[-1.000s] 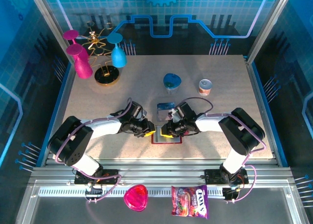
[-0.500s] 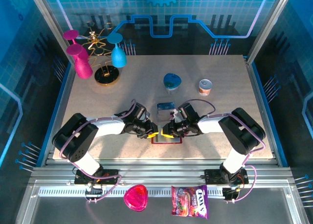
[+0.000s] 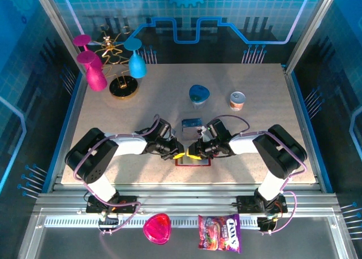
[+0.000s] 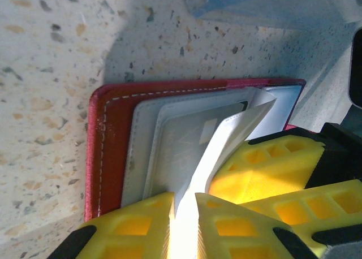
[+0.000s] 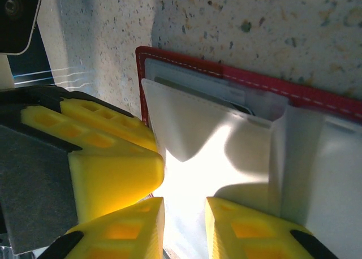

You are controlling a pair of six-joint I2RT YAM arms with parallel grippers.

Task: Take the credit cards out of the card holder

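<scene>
You are looking at a table (image 3: 254,89) with a pale, speckled top. Behind its far edge stands a dark blue back wall (image 3: 237,16) with bright blue lines and a gear (image 3: 186,0) drawn on it. Blue side walls (image 3: 22,78) with a pattern of small squares stand along the left and right edges. Two slanted metal posts (image 3: 56,27) rise from the far corners. A grey metal rail (image 3: 186,199) runs along the near edge, with a dark grey shelf (image 3: 73,242) below it. The table top is brightly lit.
</scene>
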